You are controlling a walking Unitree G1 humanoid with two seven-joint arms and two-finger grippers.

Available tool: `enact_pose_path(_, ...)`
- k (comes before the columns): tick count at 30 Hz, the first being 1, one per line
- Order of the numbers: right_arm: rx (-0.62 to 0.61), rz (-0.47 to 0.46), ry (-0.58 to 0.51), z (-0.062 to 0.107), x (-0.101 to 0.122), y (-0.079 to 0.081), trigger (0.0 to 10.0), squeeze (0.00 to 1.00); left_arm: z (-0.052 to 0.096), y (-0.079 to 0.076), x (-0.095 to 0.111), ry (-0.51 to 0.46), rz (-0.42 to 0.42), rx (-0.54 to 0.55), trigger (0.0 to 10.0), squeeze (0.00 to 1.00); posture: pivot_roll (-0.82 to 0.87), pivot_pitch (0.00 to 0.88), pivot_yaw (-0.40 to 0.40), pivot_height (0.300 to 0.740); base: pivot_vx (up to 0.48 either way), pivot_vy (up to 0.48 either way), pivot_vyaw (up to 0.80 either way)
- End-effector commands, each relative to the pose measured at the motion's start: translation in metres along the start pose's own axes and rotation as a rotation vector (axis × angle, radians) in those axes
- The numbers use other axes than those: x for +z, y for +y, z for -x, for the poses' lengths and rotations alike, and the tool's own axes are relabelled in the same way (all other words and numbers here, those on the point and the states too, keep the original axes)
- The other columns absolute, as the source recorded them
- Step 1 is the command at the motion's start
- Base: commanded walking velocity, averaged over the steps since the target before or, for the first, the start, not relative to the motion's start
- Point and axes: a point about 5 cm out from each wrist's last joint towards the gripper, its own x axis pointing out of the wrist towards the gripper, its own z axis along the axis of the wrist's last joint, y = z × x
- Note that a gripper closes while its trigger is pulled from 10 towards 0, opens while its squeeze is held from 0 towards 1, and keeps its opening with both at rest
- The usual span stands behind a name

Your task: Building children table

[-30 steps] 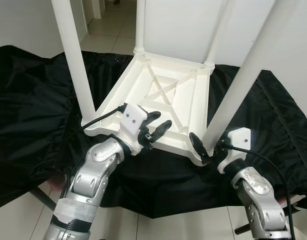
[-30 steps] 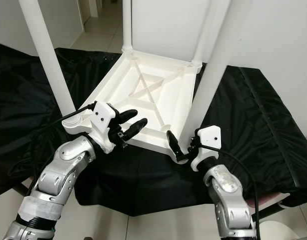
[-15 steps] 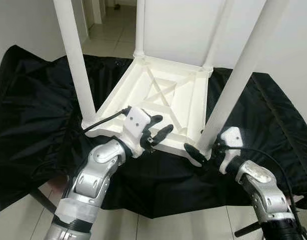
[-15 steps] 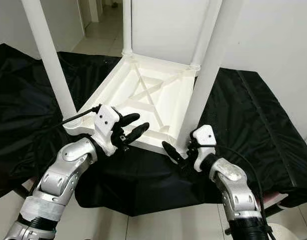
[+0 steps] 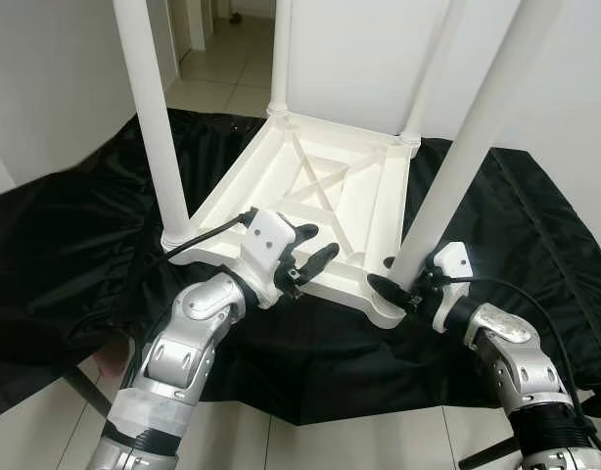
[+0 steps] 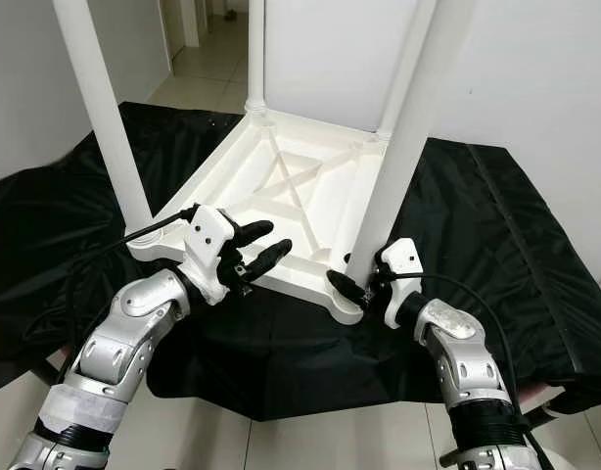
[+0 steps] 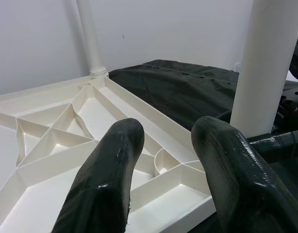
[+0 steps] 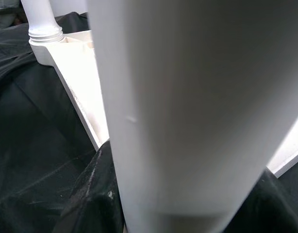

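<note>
**Near-right leg: risk of skew or table sliding**

Risk, my read: R gripper (image 5: 396,291) sits at base of near-right leg (image 5: 457,166); an off-axis push could cock the leg in its socket or slide the whole table (image 5: 320,196) on the loose black cloth (image 5: 75,255), since L isn't bracing it.

Table: white plastic, upside down on cloth, ribbed underside w/ X-brace, four legs upright.

R fingers straddle the leg; gripping or not, can't tell.

L gripper (image 5: 308,257): fingers apart, empty, over near edge.
</note>
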Motion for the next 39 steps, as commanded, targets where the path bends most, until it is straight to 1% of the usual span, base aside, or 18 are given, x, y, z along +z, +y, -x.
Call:
enact_pose_path(1,0.012,-0.057,0.044,0.001,-0.015,0.007,4.8,0.00,-0.003,0.002,0.001,-0.003,-0.015,0.036,10.0,0.00,0.05,0.000,-0.057,0.740,0.000,0.000,0.00)
enact_pose_path(2,-0.024,-0.077,0.019,0.001,-0.012,0.008,10.0,0.00,-0.004,0.001,0.001,-0.002,-0.017,0.033,10.0,0.00,0.05,0.000,-0.055,0.740,0.000,0.000,0.00)
enact_pose_path(6,-0.117,-0.077,-0.013,-0.001,-0.007,0.011,10.0,0.00,-0.003,0.001,-0.001,0.004,-0.021,0.025,10.0,0.00,0.04,0.000,-0.046,0.740,0.000,0.000,0.00)
enact_pose_path(8,-0.225,-0.011,0.058,-0.002,-0.013,0.016,10.0,0.00,-0.005,0.002,-0.001,0.007,-0.024,0.024,10.0,0.00,0.04,0.000,-0.043,0.740,0.000,0.000,0.00)
enact_pose_path(11,-0.260,-0.030,0.045,-0.002,-0.012,0.021,10.0,0.00,-0.006,0.003,-0.001,0.009,-0.022,0.025,10.0,0.00,0.05,0.000,-0.042,0.740,0.000,0.000,0.00)
enact_pose_path(13,-0.329,-0.064,0.014,-0.004,-0.011,0.034,10.0,0.00,-0.007,0.004,-0.002,0.014,-0.016,0.024,10.0,0.00,0.04,0.000,-0.028,0.740,0.000,0.000,0.00)
enact_pose_path(17,-0.353,-0.072,0.003,-0.004,-0.010,0.038,10.0,0.00,-0.007,0.004,-0.002,0.016,-0.014,0.022,10.0,0.00,0.04,0.000,-0.028,0.740,0.000,0.000,0.00)
enact_pose_path(18,-0.480,-0.110,-0.004,-0.008,-0.008,0.050,10.0,0.00,-0.007,0.001,-0.003,0.023,0.031,-0.012,10.0,0.00,0.04,0.000,-0.020,0.740,0.000,0.000,0.00)
enact_pose_path(19,-0.480,-0.110,-0.004,-0.008,-0.008,0.050,10.0,0.00,-0.007,0.001,-0.003,0.023,0.031,-0.012,10.0,0.00,0.04,0.000,-0.020,0.740,0.000,0.000,0.00)
enact_pose_path(21,-0.551,-0.123,-0.007,-0.009,-0.006,0.052,10.0,0.00,-0.008,-0.001,-0.004,0.025,0.045,-0.022,10.0,0.00,0.04,0.000,-0.022,0.740,0.000,0.000,0.00)
enact_pose_path(23,-0.707,-0.188,-0.020,-0.009,-0.003,0.054,10.0,0.00,-0.008,-0.003,-0.005,0.030,0.073,-0.013,10.0,0.00,0.04,0.000,-0.027,0.740,0.000,0.000,0.00)
enact_pose_path(24,-0.707,-0.188,-0.020,-0.009,-0.003,0.054,10.0,0.00,-0.008,-0.003,-0.005,0.030,0.073,-0.013,10.0,0.00,0.04,0.000,-0.027,0.740,0.000,0.000,0.00)
enact_pose_path(25,-0.816,-0.220,-0.027,-0.011,-0.001,0.057,10.0,0.00,-0.008,-0.003,-0.005,0.028,0.098,0.012,10.0,0.00,0.04,0.000,-0.027,0.740,0.000,0.000,0.00)
enact_pose_path(31,-0.829,-0.202,-0.053,-0.019,0.009,0.063,10.0,0.00,-0.010,-0.002,-0.003,0.010,0.119,0.075,10.0,0.00,0.03,0.000,-0.028,0.740,0.000,0.000,0.00)
enact_pose_path(35,-0.846,-0.239,-0.050,-0.016,0.010,0.063,10.0,0.00,-0.010,-0.002,-0.004,0.025,0.162,0.116,10.0,0.00,0.03,0.001,-0.038,0.740,0.000,0.000,0.00)
enact_pose_path(37,-0.855,-0.232,-0.033,-0.015,0.009,0.063,10.0,0.00,-0.012,0.002,-0.003,0.027,0.211,0.164,10.0,0.00,0.04,0.004,-0.045,0.740,0.000,0.000,0.00)
enact_pose_path(38,-0.855,-0.232,-0.033,-0.015,0.009,0.063,10.0,0.00,-0.012,0.002,-0.003,0.027,0.211,0.164,10.0,0.00,0.04,0.004,-0.045,0.740,0.000,0.000,0.00)
enact_pose_path(39,-0.849,-0.221,-0.035,-0.016,0.010,0.062,10.0,0.61,-0.013,0.004,-0.002,0.030,0.210,0.185,10.0,0.00,0.04,0.006,-0.047,0.740,0.000,0.000,0.00)
